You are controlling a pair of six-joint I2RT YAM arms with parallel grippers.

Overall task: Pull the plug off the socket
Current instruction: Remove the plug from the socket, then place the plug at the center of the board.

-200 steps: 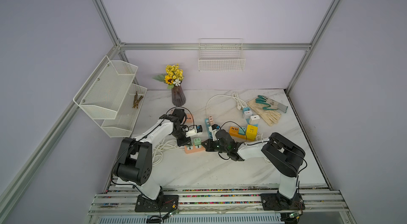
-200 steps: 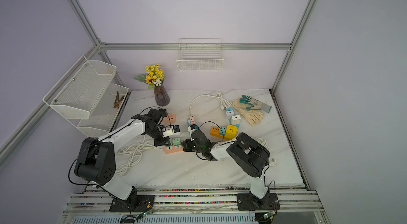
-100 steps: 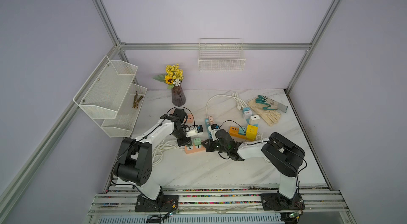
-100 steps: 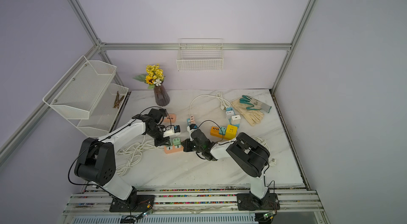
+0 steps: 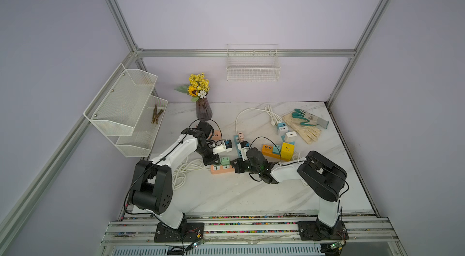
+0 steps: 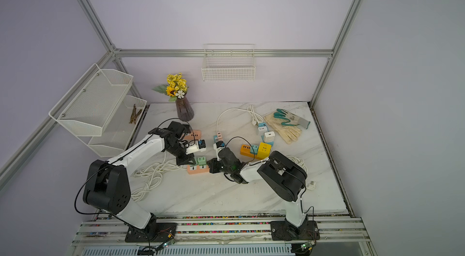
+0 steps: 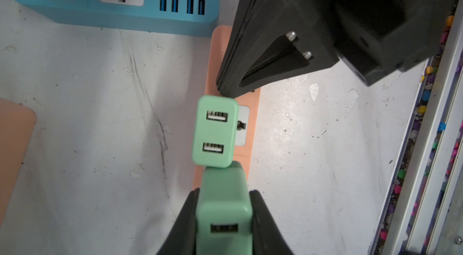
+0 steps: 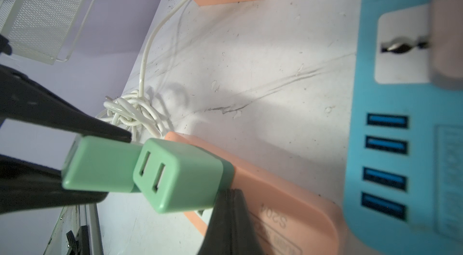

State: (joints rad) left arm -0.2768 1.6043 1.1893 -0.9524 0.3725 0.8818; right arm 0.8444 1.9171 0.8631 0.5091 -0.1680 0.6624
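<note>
Two green plugs sit side by side at the orange socket strip [image 5: 222, 169] [image 7: 220, 48] [image 8: 275, 191]. My left gripper [image 5: 214, 160] [image 6: 190, 161] [image 7: 224, 192] is shut on the nearer green plug [image 7: 223, 216] [image 8: 100, 166], one black finger [image 7: 183, 221] on each side. Its prongs are hidden. The other green plug [image 7: 215, 131] [image 8: 180, 173] [image 5: 224, 160] stands in the strip. My right gripper [image 5: 235, 165] [image 6: 212, 164] [image 8: 231, 192] is shut with nothing between its fingers, tips resting on the strip's other end.
A blue socket strip [image 7: 112, 10] [image 5: 236, 141] lies just behind, a second orange strip [image 5: 215, 135] under the left arm. Coiled white cable [image 5: 186, 169] lies at the left, orange and yellow cube sockets [image 5: 276, 150] at the right. Vase [image 5: 203, 110], gloves [image 5: 304, 126] and mesh shelf [image 5: 125, 108] stand further off.
</note>
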